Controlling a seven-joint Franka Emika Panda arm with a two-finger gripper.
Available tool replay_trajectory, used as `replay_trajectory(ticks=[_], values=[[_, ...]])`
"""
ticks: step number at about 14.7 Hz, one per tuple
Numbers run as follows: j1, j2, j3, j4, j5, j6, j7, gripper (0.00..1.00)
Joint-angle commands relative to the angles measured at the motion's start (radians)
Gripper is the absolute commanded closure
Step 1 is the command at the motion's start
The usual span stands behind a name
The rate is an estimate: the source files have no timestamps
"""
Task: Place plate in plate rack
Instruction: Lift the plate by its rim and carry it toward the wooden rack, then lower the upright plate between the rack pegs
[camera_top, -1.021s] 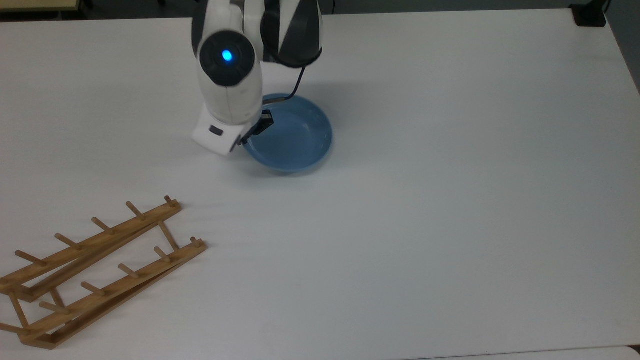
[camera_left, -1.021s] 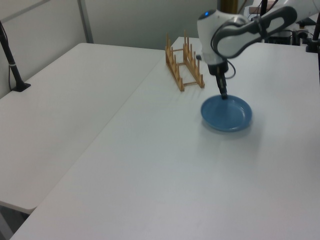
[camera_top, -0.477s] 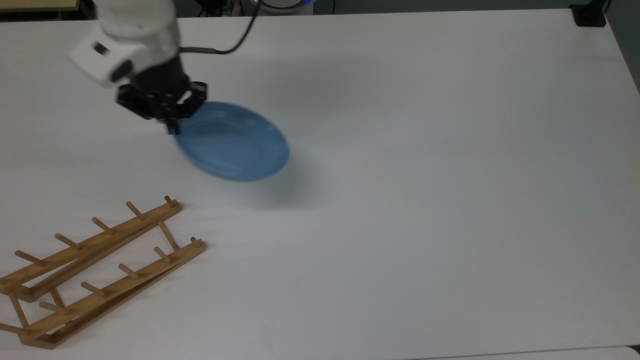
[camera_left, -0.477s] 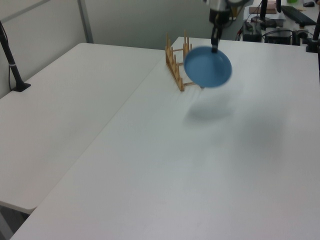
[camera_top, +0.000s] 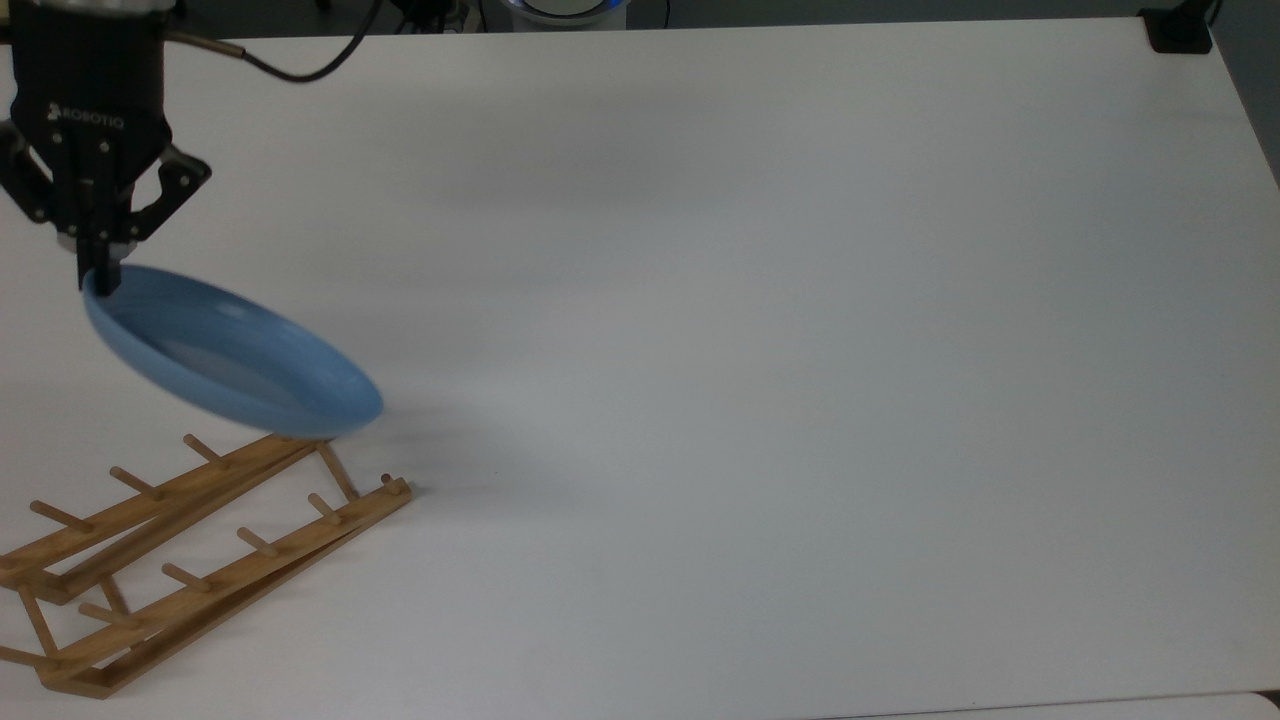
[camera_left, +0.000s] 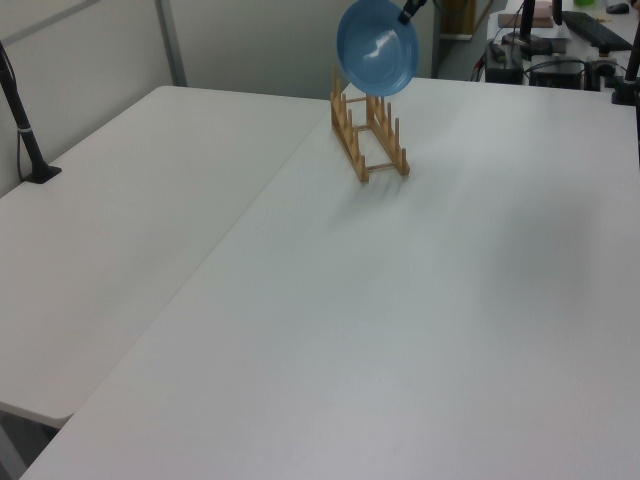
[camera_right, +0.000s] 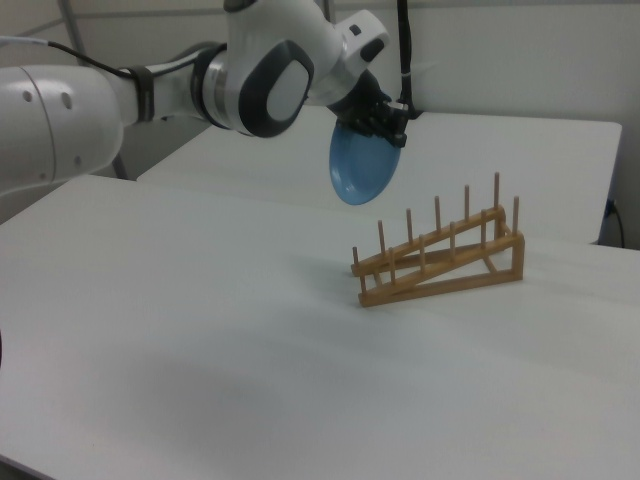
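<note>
The light-blue plate (camera_top: 235, 355) hangs in the air, tilted steeply, with my gripper (camera_top: 98, 272) shut on its rim at the top view's upper left. In the right view the plate (camera_right: 362, 166) hangs nearly on edge from the gripper (camera_right: 393, 128), above and to the left of the wooden plate rack (camera_right: 440, 258). In the left view the plate (camera_left: 377, 46) floats above the rack (camera_left: 368, 131). The rack (camera_top: 190, 556) rests on the table at the top view's lower left, and the plate's lower edge overlaps its near end there.
The white table (camera_top: 760, 350) stretches wide to the top view's right. A black post (camera_left: 22, 120) stands at the left view's left edge. Desks with equipment (camera_left: 560, 35) lie behind the table in the left view. The white arm (camera_right: 150, 90) reaches in from the right view's left.
The gripper lifted the plate off the table, carried it toward the top view's left and tilted it steeply; it now hangs over the rack's end.
</note>
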Motion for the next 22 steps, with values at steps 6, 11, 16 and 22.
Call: replay_trajectory(ticks=[6, 11, 16, 22], values=[[0.014, 0.039, -0.135, -0.026, -0.169, 0.208, 0.259, 1.0], [0.014, 0.087, -0.138, -0.02, -0.317, 0.257, 0.43, 1.0], [0.025, 0.128, -0.138, -0.016, -0.436, 0.283, 0.555, 1.0], [0.043, 0.189, -0.135, 0.029, -0.544, 0.285, 0.675, 1.0]])
